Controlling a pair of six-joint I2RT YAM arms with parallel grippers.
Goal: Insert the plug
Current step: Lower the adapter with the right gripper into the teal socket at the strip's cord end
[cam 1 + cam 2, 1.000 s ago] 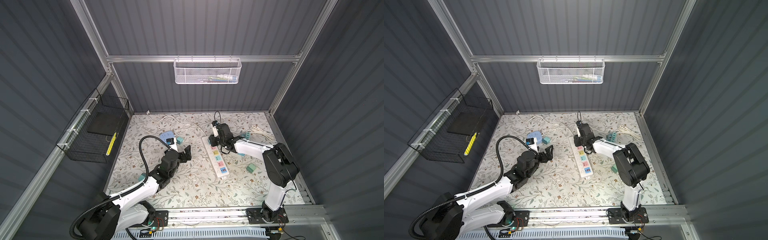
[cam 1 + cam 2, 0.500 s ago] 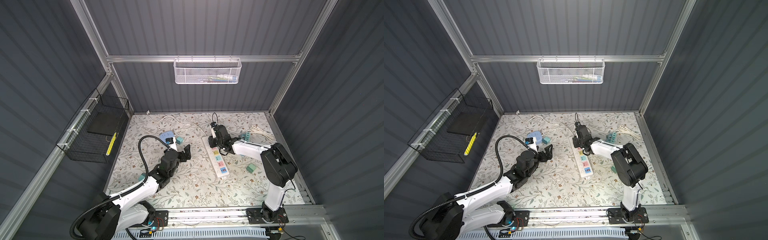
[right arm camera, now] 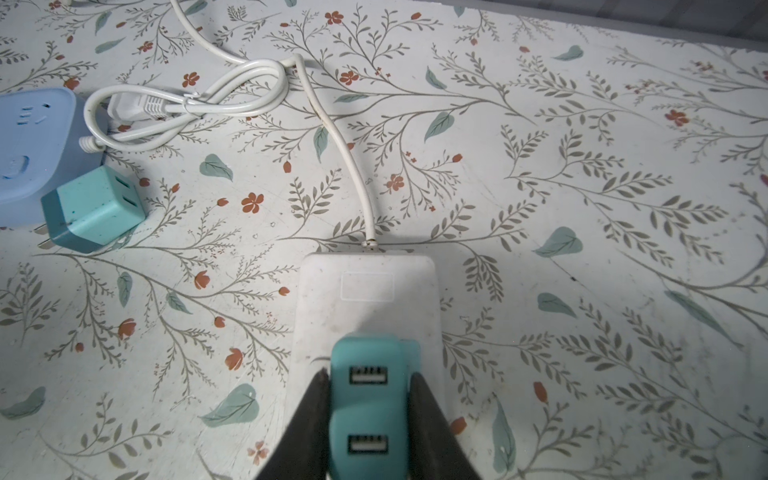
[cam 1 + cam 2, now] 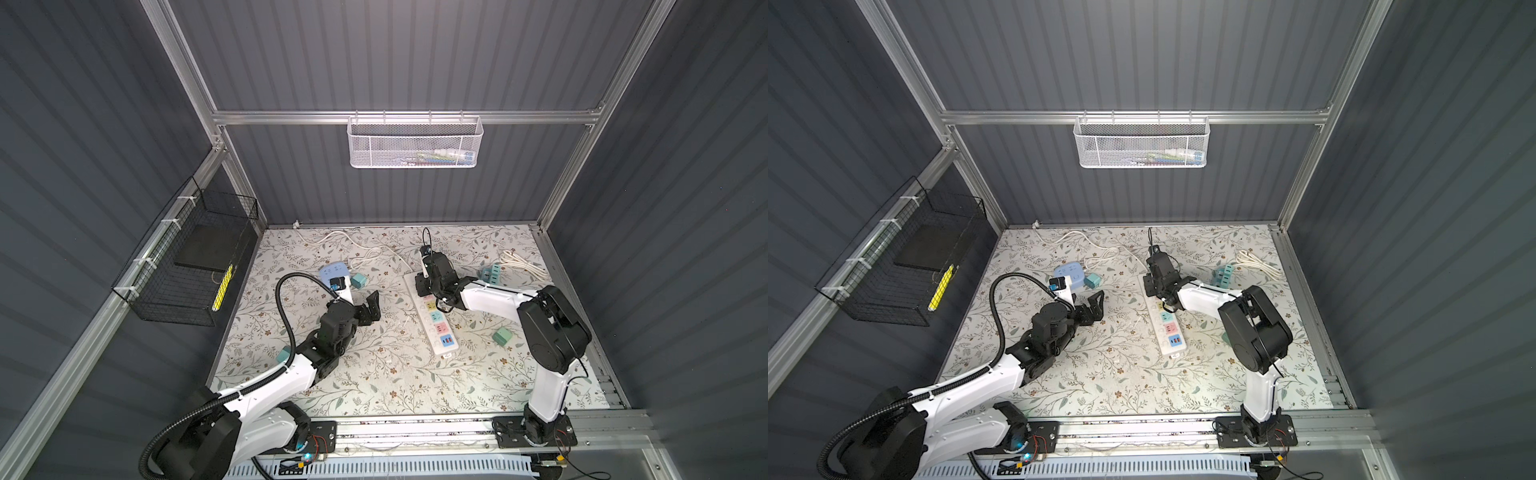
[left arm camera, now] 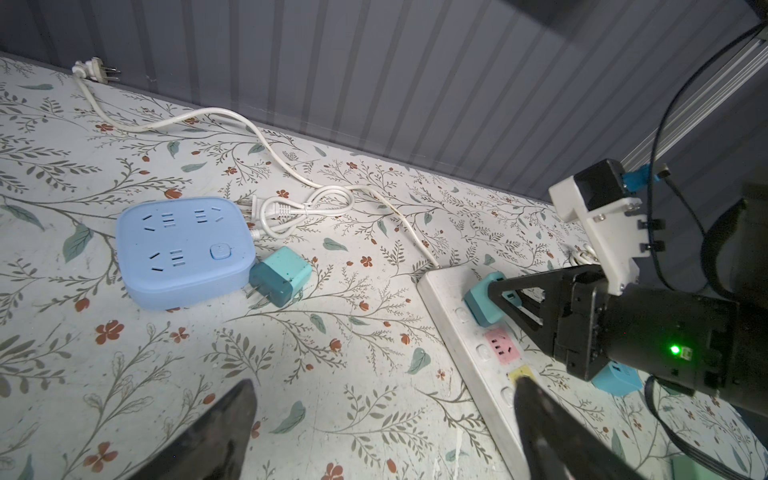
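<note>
The plug (image 3: 368,399) is a teal block with two USB ports, and my right gripper (image 3: 368,376) is shut on its sides. It stands on the far end of the white power strip (image 3: 365,299), over the first socket. In the left wrist view the plug (image 5: 484,301) sits against the face of the strip (image 5: 469,349), and its prongs are hidden. In both top views the right gripper (image 4: 424,286) covers it. My left gripper (image 5: 384,386) is open and empty above the mat, just left of the strip (image 4: 436,328).
A blue square socket block (image 5: 183,249) lies at the far left with a loose teal charger (image 5: 278,276) and a coiled white cord (image 5: 307,208) beside it. More teal chargers (image 4: 490,276) (image 4: 503,336) and a white cable bundle (image 4: 523,264) lie to the right.
My right gripper has moved slightly down with the plug, at the far end of the strip. The left arm has not moved.
</note>
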